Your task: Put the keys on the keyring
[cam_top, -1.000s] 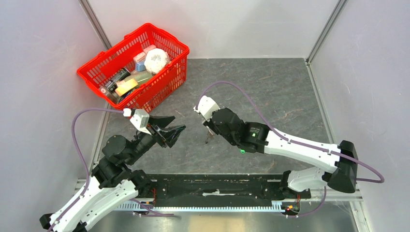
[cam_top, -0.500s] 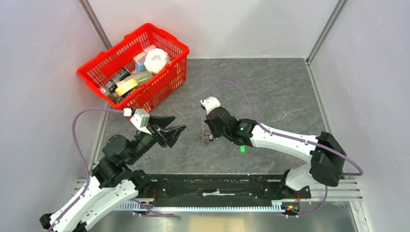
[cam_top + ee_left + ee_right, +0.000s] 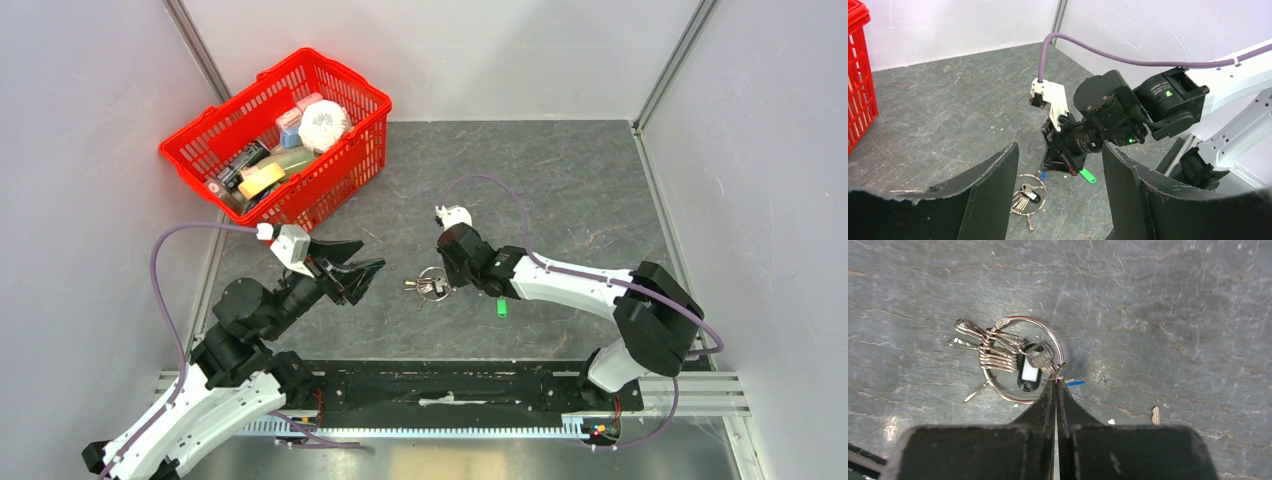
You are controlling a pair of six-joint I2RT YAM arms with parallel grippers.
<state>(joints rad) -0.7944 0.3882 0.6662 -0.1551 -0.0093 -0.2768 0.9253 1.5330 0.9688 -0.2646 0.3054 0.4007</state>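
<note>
The keyring (image 3: 998, 358), a thin silver wire ring with a cluster of small silver keys and a black-headed key (image 3: 1028, 376), lies flat on the grey table. It also shows in the top view (image 3: 432, 283) and the left wrist view (image 3: 1028, 192). My right gripper (image 3: 1057, 381) is shut, its tips pinching the ring's wire at the near edge; a blue key head (image 3: 1075, 383) pokes out beside the tips. A green-headed key (image 3: 501, 306) lies loose nearby. My left gripper (image 3: 355, 272) is open and empty, held above the table left of the ring.
A red basket (image 3: 340, 88) with several packaged items stands at the back left. Grey walls close in the table on three sides. A black rail (image 3: 450, 385) runs along the near edge between the arm bases.
My right gripper has come down to the table; the keyring that dangled from it now lies flat. Its wrist swung to the right. The left arm has not moved.
</note>
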